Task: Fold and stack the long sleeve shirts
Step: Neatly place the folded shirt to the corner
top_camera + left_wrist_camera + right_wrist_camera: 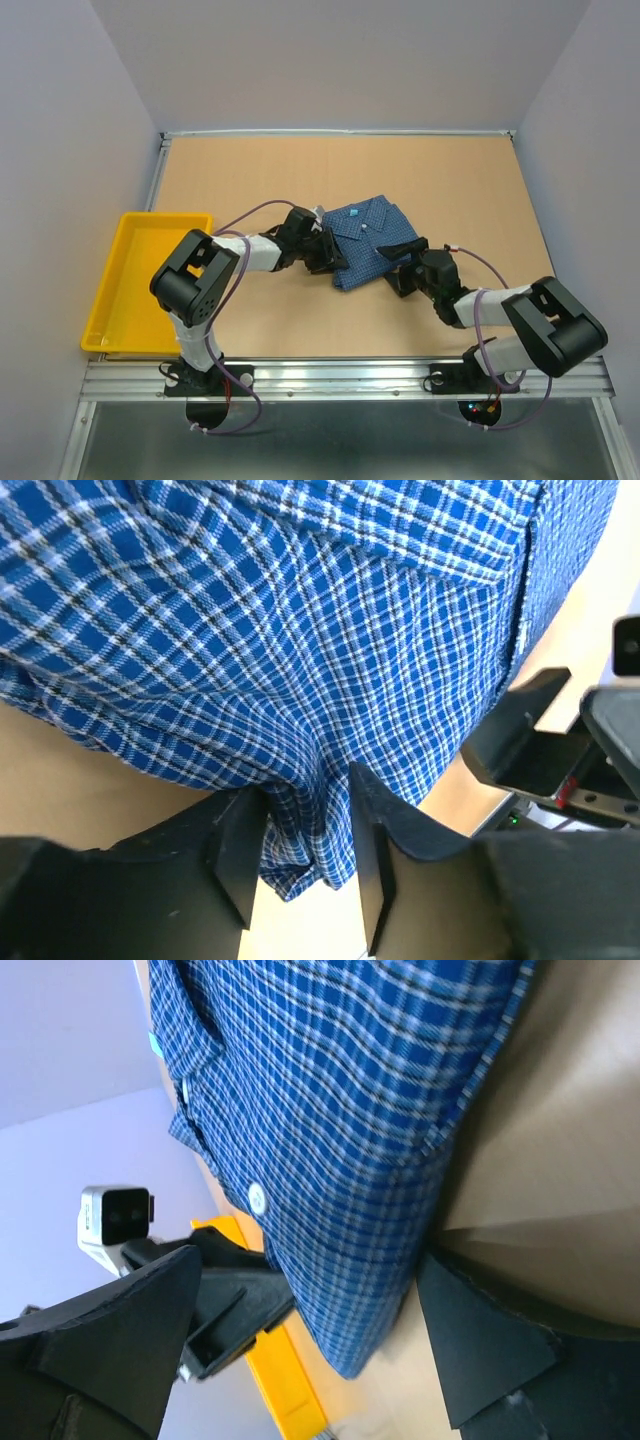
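One long sleeve shirt [365, 235], blue and finely checked, lies folded at the middle of the table, collar and light blue label toward the back. My left gripper [335, 258] is at its near left edge. In the left wrist view a gathered fold of the shirt [300, 630] fills the gap between the fingers of the left gripper [308, 855], touching both. My right gripper [398, 252] is at the near right edge. Its jaws stand wide apart in the right wrist view, right gripper [320, 1340] straddling the shirt's folded corner [330, 1110] without touching it.
A yellow tray [125, 280] sits at the table's left edge, partly behind the left arm, and shows again as the yellow tray [290, 1390] past the shirt. Walls close in the table on three sides. Bare tabletop [300, 170] surrounds the shirt.
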You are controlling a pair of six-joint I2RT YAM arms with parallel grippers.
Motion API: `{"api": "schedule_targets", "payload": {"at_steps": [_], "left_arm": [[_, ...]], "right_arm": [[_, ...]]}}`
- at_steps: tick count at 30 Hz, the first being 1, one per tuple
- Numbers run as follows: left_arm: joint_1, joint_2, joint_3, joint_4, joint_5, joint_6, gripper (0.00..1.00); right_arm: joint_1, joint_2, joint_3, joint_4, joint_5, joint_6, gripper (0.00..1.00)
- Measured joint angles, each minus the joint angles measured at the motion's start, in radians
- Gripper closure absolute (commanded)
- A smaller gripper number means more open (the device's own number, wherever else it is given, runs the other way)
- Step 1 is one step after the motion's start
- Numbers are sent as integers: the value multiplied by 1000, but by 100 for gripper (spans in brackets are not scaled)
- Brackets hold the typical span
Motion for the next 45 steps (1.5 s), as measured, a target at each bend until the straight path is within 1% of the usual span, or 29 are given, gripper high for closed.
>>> {"api": "schedule_targets", "payload": {"at_steps": [1, 2, 6, 7, 9, 10, 11, 12, 13, 14, 17, 20, 22, 26, 29, 31, 33, 36, 40, 43, 45], "left_arm": [[0, -2, -3, 4, 3, -5, 42], [0, -9, -7, 6, 4, -5, 41], [4, -50, -33, -13, -13, 0, 39], [11, -72, -47, -32, -20, 2, 39], [22, -106, -60, -57, -24, 10, 39], [40, -141, -68, -79, -26, 19, 39], [59, -171, -74, -98, -27, 29, 39], [78, -195, -77, -110, -29, 35, 39], [109, -233, -79, -133, -34, 55, 39], [140, -264, -79, -146, -33, 63, 39], [245, -383, -79, -198, -58, 122, 31], [381, -518, -53, -267, -133, 217, 26], [428, -568, -43, -281, -162, 265, 20], [510, -645, -42, -293, -212, 347, 18], [539, -649, -45, -298, -225, 392, 18], [543, -649, -60, -295, -225, 412, 18], [546, -649, -70, -301, -225, 428, 17], [557, -651, -72, -307, -236, 447, 17], [580, -666, -72, -307, -258, 463, 17], [589, -669, -72, -307, -269, 471, 17], [593, -669, -72, -307, -270, 473, 17]], "right_arm": [[0, 34, 16, 19, 0, 7, 14], [0, 51, 25, 28, 0, 10, 16], [0, 122, 58, 53, 11, 18, 42], [0, 135, 64, 48, 18, 24, 57], [0, 163, 73, 42, 31, 24, 70], [0, 177, 78, 36, 35, 21, 82], [0, 191, 83, 32, 39, 23, 88], [0, 200, 91, 32, 40, 21, 96], [-5, 210, 103, 31, 40, 19, 99], [-9, 220, 115, 29, 40, 14, 99], [-41, 252, 158, 22, 37, 10, 99], [-110, 275, 194, 8, 33, 2, 99], [-172, 290, 219, 1, 35, -7, 99], [-314, 346, 293, -10, 32, -22, 99], [-424, 427, 387, -14, 25, -41, 99], [-475, 466, 436, -15, 13, -61, 99], [-549, 540, 530, -21, -16, -91, 99], [-623, 632, 645, -23, -62, -121, 99], [-694, 758, 850, -80, -110, -170, 99], [-722, 835, 989, -136, -134, -201, 99], [-730, 872, 1052, -159, -144, -212, 99]]}}
